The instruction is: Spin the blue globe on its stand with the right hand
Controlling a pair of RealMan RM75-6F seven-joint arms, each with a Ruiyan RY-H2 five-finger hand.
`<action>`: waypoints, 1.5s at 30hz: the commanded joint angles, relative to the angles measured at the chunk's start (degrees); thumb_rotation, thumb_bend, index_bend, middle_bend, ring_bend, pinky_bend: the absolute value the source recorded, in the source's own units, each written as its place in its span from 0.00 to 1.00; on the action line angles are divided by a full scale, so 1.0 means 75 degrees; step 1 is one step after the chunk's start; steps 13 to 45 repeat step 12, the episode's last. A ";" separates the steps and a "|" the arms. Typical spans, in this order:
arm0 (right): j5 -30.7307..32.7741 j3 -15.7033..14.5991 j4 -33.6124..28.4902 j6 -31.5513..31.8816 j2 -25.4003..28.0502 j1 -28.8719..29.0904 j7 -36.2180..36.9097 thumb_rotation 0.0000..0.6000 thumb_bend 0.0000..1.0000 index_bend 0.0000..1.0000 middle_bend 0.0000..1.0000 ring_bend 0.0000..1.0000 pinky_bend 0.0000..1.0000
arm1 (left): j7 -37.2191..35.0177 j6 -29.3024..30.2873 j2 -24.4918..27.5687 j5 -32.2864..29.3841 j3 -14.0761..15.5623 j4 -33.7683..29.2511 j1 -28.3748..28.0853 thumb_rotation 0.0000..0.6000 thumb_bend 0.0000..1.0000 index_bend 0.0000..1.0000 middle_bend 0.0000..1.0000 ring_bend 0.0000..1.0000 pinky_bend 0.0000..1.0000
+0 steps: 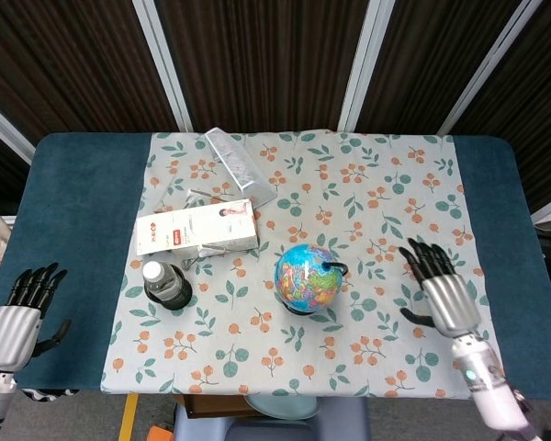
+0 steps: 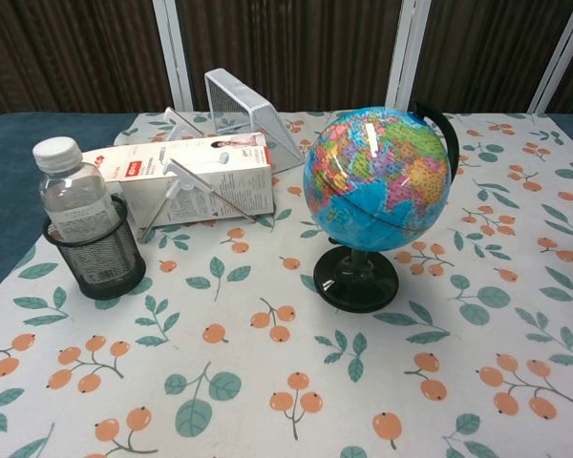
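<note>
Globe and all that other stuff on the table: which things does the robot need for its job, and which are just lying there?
Needed:
globe on its black stand
right hand, open, apart from the globe

Just lying about:
water bottle in a mesh cup
white box
tipped wire basket
left hand, off at the table's edge
</note>
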 commanded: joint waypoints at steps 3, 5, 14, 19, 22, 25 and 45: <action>-0.0057 -0.0777 0.0283 0.1189 0.0451 -0.1362 0.0155 1.00 0.25 0.00 0.00 0.00 0.00 | 0.0007 -0.0037 -0.0009 0.0043 0.0024 -0.0033 -0.0023 1.00 0.38 0.02 0.00 0.00 0.00; -0.0442 -0.0792 0.0170 0.1598 0.0636 -0.1516 0.0251 1.00 0.25 0.00 0.00 0.00 0.00 | 0.0023 -0.0056 -0.0030 0.0081 0.0038 -0.0020 -0.0043 1.00 0.39 0.02 0.00 0.00 0.00; -0.0639 -0.0686 0.0297 0.1672 0.0630 -0.1681 0.0516 1.00 0.25 0.00 0.00 0.00 0.00 | 0.0130 -0.0203 -0.0093 0.0109 0.0095 -0.0040 -0.0095 1.00 0.38 0.02 0.00 0.00 0.00; -0.0639 -0.0686 0.0297 0.1672 0.0630 -0.1681 0.0516 1.00 0.25 0.00 0.00 0.00 0.00 | 0.0130 -0.0203 -0.0093 0.0109 0.0095 -0.0040 -0.0095 1.00 0.38 0.02 0.00 0.00 0.00; -0.0639 -0.0686 0.0297 0.1672 0.0630 -0.1681 0.0516 1.00 0.25 0.00 0.00 0.00 0.00 | 0.0130 -0.0203 -0.0093 0.0109 0.0095 -0.0040 -0.0095 1.00 0.38 0.02 0.00 0.00 0.00; -0.0639 -0.0686 0.0297 0.1672 0.0630 -0.1681 0.0516 1.00 0.25 0.00 0.00 0.00 0.00 | 0.0130 -0.0203 -0.0093 0.0109 0.0095 -0.0040 -0.0095 1.00 0.38 0.02 0.00 0.00 0.00; -0.0639 -0.0686 0.0297 0.1672 0.0630 -0.1681 0.0516 1.00 0.25 0.00 0.00 0.00 0.00 | 0.0130 -0.0203 -0.0093 0.0109 0.0095 -0.0040 -0.0095 1.00 0.38 0.02 0.00 0.00 0.00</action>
